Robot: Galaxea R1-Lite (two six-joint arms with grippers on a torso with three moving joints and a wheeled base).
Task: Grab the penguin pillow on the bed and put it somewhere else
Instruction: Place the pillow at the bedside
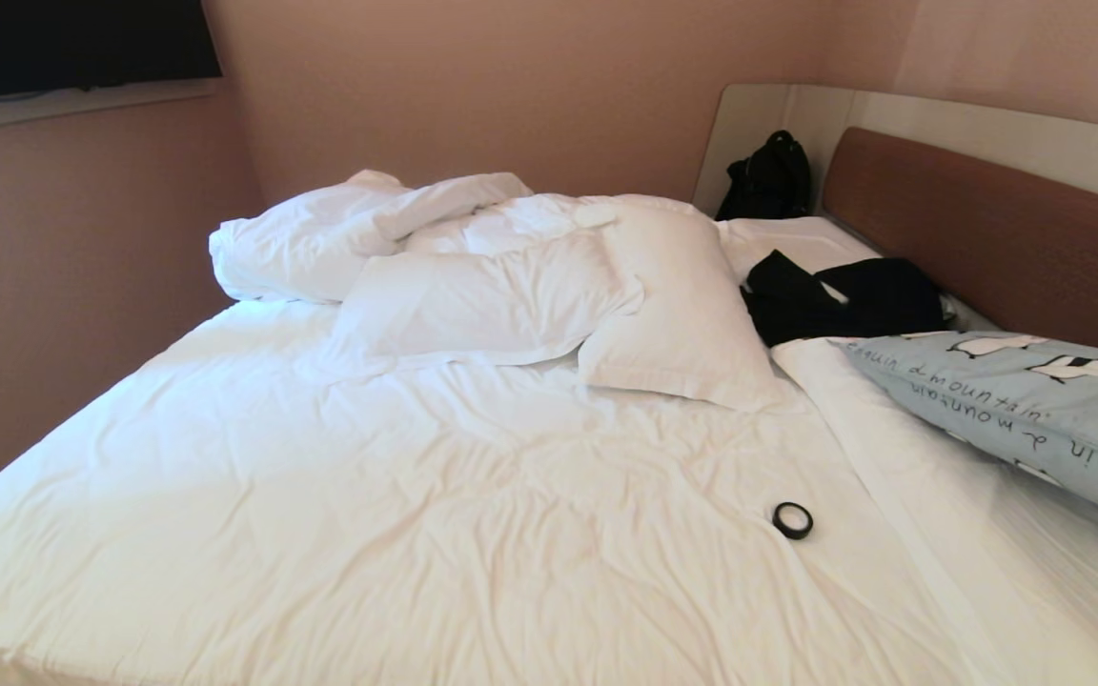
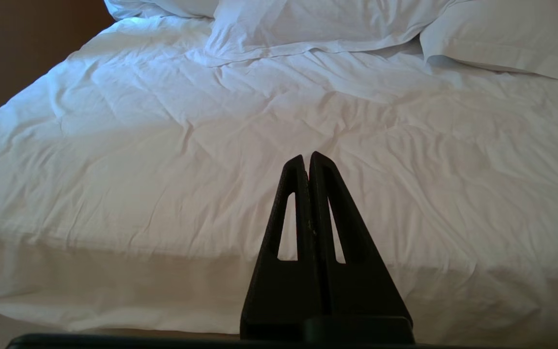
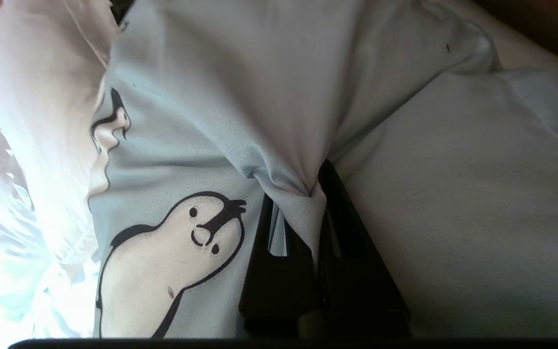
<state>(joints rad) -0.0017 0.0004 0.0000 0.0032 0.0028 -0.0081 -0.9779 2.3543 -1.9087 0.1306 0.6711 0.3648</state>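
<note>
right hand [image 3: 303, 194] pinches a fold of penguin pillow [image 3: 201, 121].

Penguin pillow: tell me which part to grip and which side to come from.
Grip a pinch of the loose cover fabric in the middle of the penguin pillow, coming from the robot's right, where it lies by the headboard. The cover bunches readily: the right gripper already has its jaws shut on such a fold. The left gripper idles.
</note>
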